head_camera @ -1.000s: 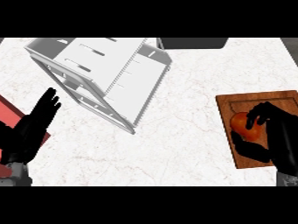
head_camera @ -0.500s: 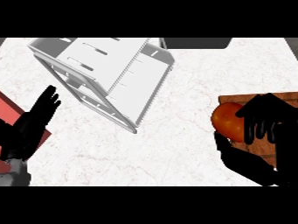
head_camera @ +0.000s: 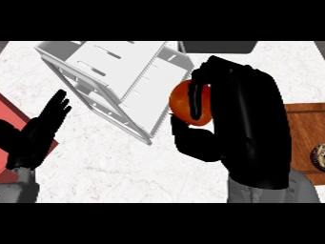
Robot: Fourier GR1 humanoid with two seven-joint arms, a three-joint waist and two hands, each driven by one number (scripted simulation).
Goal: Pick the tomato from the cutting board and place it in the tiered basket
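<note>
Gripping 1 tomato (head_camera: 191, 102), R hand (head_camera: 242, 119) curls fingers round it beside 1 tiered basket (head_camera: 123, 76); L hand (head_camera: 31, 136) open, fingers straight; 1 cutting board (head_camera: 309, 126).

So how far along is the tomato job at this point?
Done: the tomato is off the cutting board, gripped in the right hand and raised beside the tiered basket. In hand: the carry toward the basket. Left: getting it over a tier and letting go; nothing lies in the basket yet. The left hand rests open at the left.
</note>
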